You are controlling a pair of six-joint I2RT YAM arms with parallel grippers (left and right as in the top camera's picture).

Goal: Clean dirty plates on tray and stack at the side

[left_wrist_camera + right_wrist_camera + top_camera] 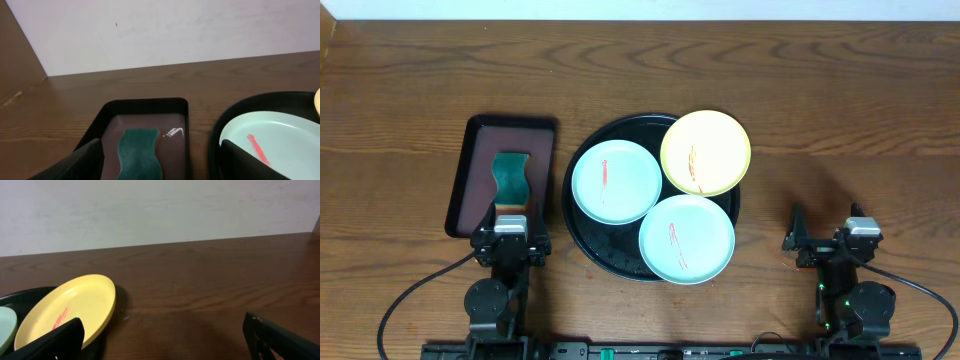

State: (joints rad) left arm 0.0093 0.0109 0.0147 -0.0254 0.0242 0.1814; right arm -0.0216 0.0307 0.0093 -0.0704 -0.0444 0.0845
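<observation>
l gripper [160, 162] part open & r gripper [165, 342] spread wide; plates [686, 238] hide much of tray [592, 240], yellow one overhangs rim.

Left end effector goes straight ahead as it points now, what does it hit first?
Can't be told; the green sponge lying in the maroon tray is dead ahead, but whether it would pass over it is unclear.

3 smeared plates [615, 181] on blk tray [600, 243]
</observation>
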